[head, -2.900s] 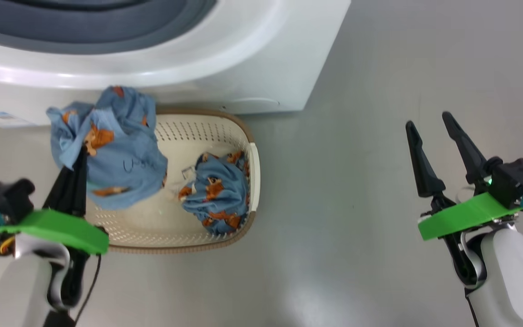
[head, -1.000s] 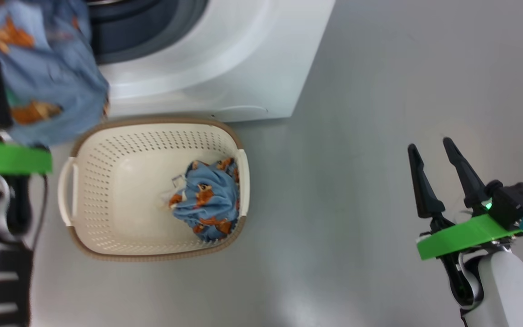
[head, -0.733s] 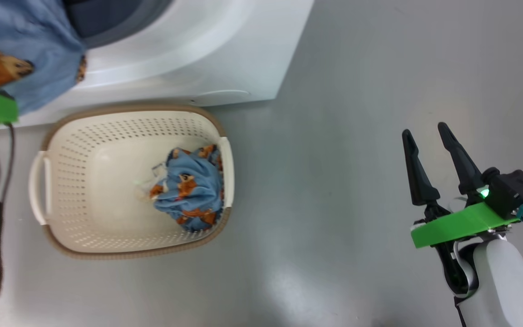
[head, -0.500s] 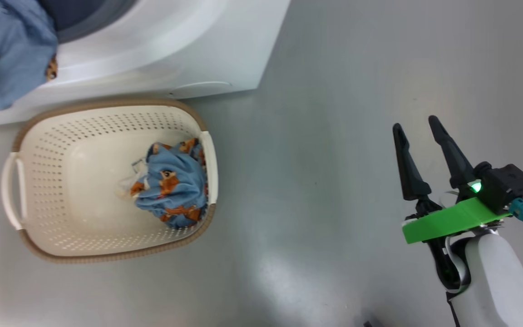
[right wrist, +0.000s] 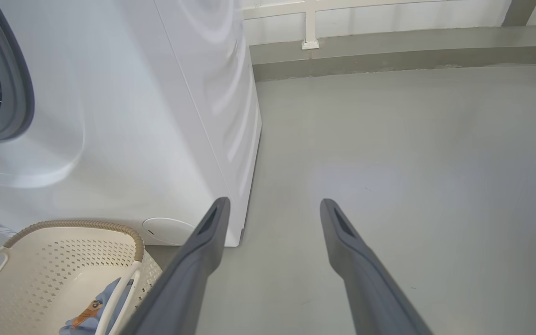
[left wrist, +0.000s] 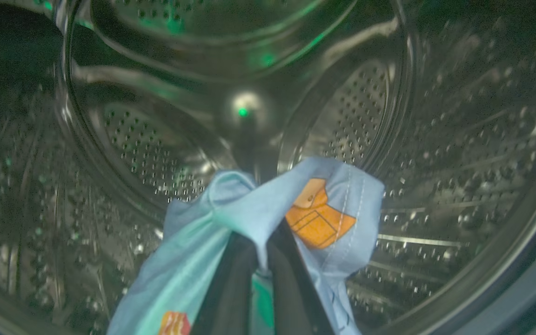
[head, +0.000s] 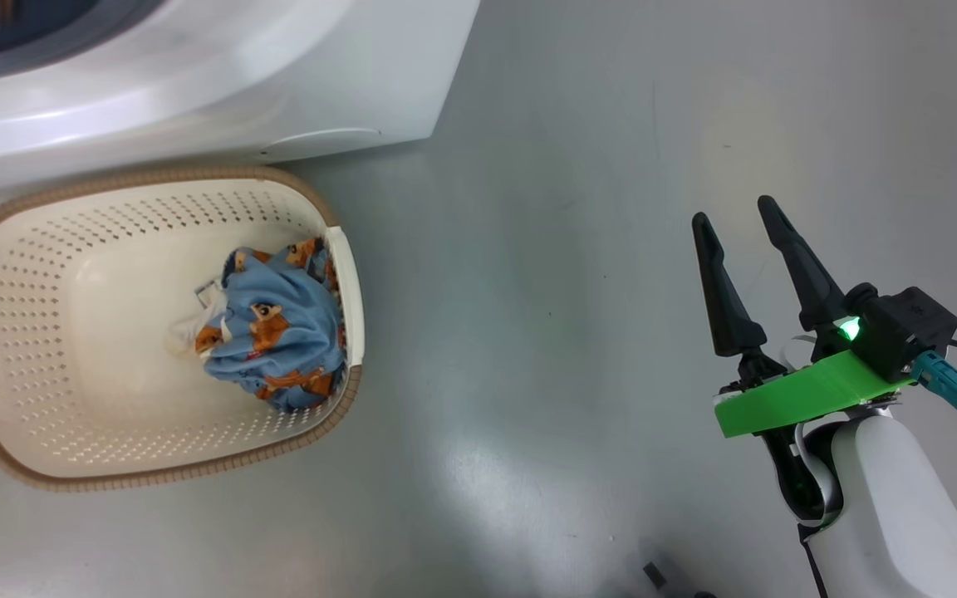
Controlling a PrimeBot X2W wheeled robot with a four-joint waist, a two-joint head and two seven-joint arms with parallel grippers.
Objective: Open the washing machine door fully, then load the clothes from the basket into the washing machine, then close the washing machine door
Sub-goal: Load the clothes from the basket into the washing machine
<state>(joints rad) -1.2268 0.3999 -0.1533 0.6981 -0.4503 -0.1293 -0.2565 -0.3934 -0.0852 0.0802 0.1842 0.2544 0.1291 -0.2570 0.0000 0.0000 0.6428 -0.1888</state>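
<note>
In the left wrist view my left gripper [left wrist: 261, 251] is inside the perforated steel drum [left wrist: 435, 139] of the washing machine [head: 279, 83]. It is shut on a light blue bundle of the clothes [left wrist: 314, 218], which drapes over both fingers. A second bundle of clothes [head: 271, 332] lies at the right side of the cream basket [head: 154, 477], which stands on the floor against the washer's front. My right gripper [head: 732, 209] hangs open over bare floor well to the right, holding nothing. The right wrist view shows its gripper [right wrist: 273, 204], the grey gasket [right wrist: 16, 93] and the basket [right wrist: 63, 228]. The washing machine door is out of view.
Grey floor [head: 528, 291] spreads to the right of the washer and basket. A wall base with a pale rail [right wrist: 389, 42] runs behind. A round cover [right wrist: 168, 230] sits low on the washer's front. A small dark object [head: 653, 573] lies at the head view's bottom edge.
The head camera has swung, sliding basket and washer left in the picture. My left gripper carried its bundle up out of the head view into the drum. The right gripper stays open.
</note>
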